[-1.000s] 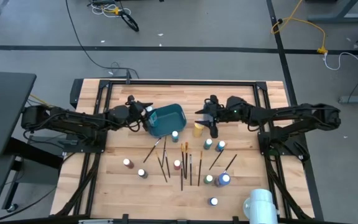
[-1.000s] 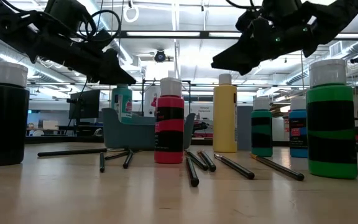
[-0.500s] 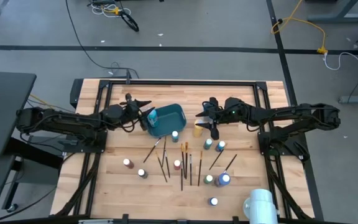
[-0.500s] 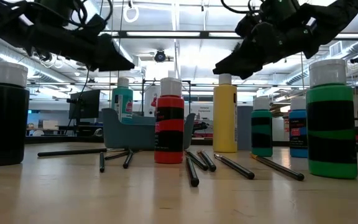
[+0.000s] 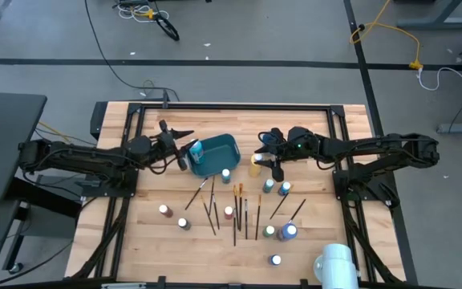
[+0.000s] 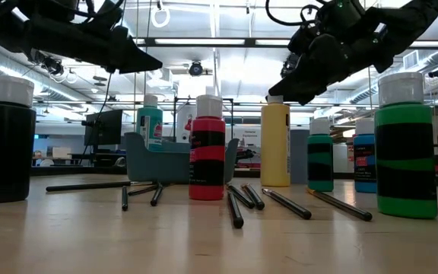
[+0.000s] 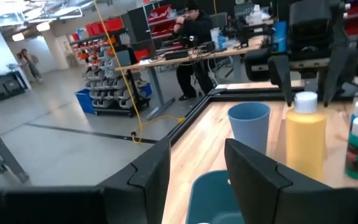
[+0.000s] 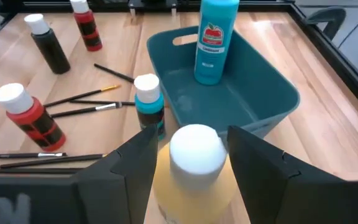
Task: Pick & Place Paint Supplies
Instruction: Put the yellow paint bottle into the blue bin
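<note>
A teal bin (image 5: 217, 156) stands at the table's middle with a teal bottle (image 8: 216, 40) upright inside it. My left gripper (image 5: 179, 144) hovers open at the bin's left side, above its rim, with nothing between its fingers (image 7: 148, 177). A yellow bottle (image 5: 255, 167) with a white cap (image 8: 194, 148) stands on the table right of the bin. My right gripper (image 5: 269, 154) is open and slants down over it, one finger on each side of the cap and apart from it. Paintbrushes (image 5: 235, 213) and small bottles (image 5: 269, 231) lie and stand nearer the front.
A teal-and-black bottle (image 8: 148, 99) stands against the bin's near wall. A blue cup (image 7: 248, 124) stands beyond the yellow bottle. Red, black and green bottles (image 6: 405, 144) stand across the front half. A white roll (image 5: 335, 261) sits at the front right edge.
My left gripper has risen, rolling a little; its fingers have stayed open. My right gripper has tipped its fingers down closer around the yellow bottle's cap. The bottles and brushes have kept still.
</note>
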You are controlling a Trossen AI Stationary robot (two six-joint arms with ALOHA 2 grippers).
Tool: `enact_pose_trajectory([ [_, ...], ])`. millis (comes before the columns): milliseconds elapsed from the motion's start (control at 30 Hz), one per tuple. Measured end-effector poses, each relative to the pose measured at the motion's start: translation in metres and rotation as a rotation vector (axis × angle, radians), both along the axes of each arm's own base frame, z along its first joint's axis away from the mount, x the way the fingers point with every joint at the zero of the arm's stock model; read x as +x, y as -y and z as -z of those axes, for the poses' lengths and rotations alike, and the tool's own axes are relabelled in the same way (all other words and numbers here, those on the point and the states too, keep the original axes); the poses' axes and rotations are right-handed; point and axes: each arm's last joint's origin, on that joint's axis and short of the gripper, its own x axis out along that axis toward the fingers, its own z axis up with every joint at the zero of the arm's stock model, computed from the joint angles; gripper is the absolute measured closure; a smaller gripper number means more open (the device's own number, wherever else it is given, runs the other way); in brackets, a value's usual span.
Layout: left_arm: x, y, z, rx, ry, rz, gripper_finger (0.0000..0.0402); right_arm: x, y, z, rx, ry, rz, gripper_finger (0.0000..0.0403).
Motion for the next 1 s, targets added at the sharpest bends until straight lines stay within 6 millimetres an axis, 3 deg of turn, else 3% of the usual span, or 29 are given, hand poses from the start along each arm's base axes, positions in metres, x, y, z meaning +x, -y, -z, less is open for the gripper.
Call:
enact_pose_trajectory([
  [133, 0.000, 0.000, 0.000, 0.015, -0.004, 0.000, 0.0239, -0.001, 0.002, 0.002, -0.015, -0.024, 0.066, 0.0219],
  [400, 0.000, 0.000, -0.001, 0.018, 0.001, -0.003, 0.0239, -0.003, 0.005, 0.004, -0.031, -0.050, 0.061, 0.0289],
  [700, 0.000, 0.000, -0.001, 0.016, -0.003, -0.003, 0.0239, -0.003, 0.005, -0.003, -0.096, 0.000, 0.012, 0.0271],
  [1000, 0.000, 0.000, -0.001, 0.029, -0.013, -0.004, 0.0239, -0.005, 0.001, -0.038, -0.194, 0.274, -0.044, 0.0289],
])
